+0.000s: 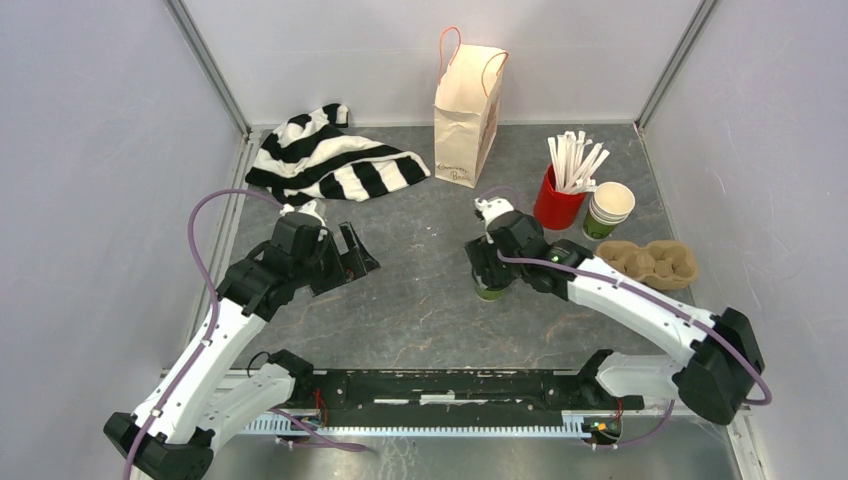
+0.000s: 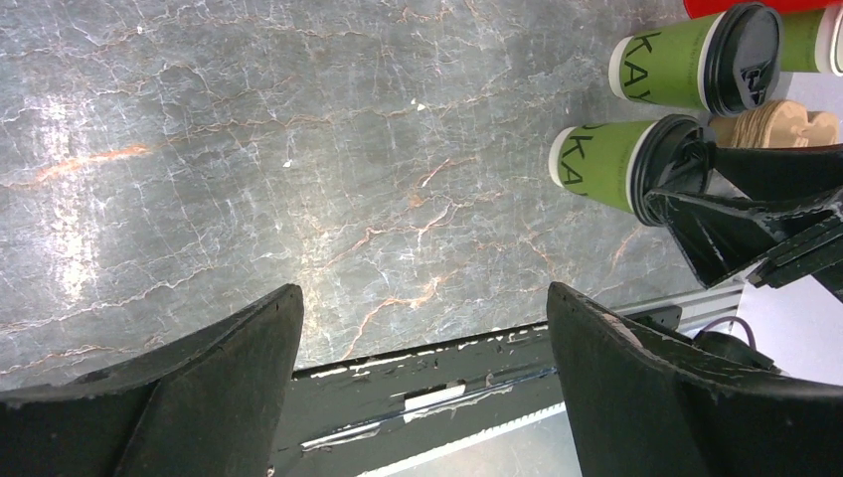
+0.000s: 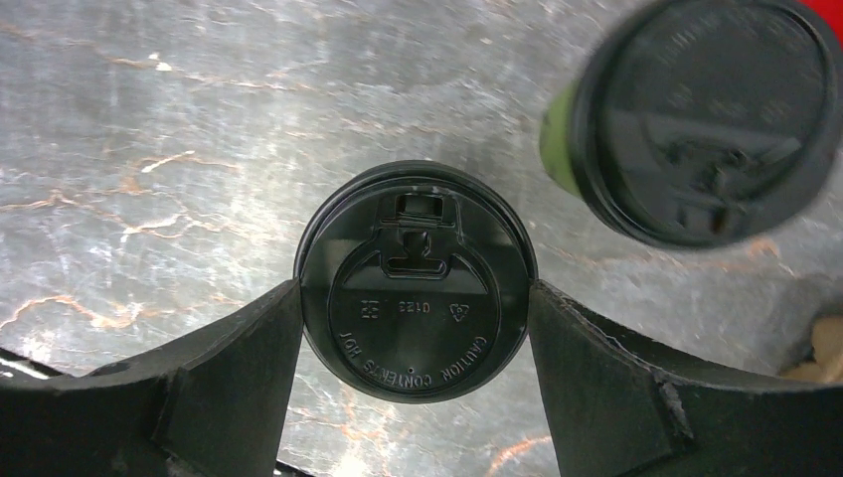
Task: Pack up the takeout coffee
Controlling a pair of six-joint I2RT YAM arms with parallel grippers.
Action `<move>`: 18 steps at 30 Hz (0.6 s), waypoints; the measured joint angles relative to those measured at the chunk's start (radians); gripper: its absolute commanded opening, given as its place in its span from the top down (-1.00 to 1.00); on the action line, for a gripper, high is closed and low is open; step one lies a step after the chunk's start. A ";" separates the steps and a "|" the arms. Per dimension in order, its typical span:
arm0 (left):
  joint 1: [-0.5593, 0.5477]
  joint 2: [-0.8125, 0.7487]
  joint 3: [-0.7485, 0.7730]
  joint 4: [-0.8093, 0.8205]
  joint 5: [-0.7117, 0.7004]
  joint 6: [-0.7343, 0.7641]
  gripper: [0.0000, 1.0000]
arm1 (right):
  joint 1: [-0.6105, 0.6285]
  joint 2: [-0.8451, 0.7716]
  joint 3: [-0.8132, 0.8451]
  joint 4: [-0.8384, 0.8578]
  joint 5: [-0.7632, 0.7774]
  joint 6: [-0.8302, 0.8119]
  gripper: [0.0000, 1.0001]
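Marble tabletop (image 2: 298, 149) open mid-left | left pincer (image 2: 422, 293) spread, empty | right pincer (image 3: 416, 290) pinching coffee cup (image 3: 418, 248), second cup (image 3: 706, 109) near

The table (image 1: 420, 300) looks like glossy marbled stone; the cup (image 2: 596, 164) is smooth green paper, its lid (image 3: 416, 281) matt black plastic.

Looks like a robot lab booth: plain pale walls (image 1: 90, 150), metal posts (image 1: 205, 62) in upper corners, marbled grey counter (image 1: 420, 300), mounting rail (image 1: 450, 385) along bottom.

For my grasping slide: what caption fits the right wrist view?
Right claw pinches a black-lidded coffee cup, seen from above; a second lidded cup stands nearby.
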 measured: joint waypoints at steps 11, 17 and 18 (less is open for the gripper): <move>0.000 0.011 0.000 0.000 0.012 0.000 -0.95 | -0.085 -0.142 -0.086 -0.061 0.053 0.069 -0.68; 0.000 0.019 0.000 0.003 0.016 0.001 -0.95 | -0.129 -0.196 -0.123 -0.080 0.075 0.095 -0.69; 0.000 0.019 0.000 0.003 0.016 0.001 -0.95 | -0.137 -0.203 -0.128 -0.082 0.077 0.099 -0.69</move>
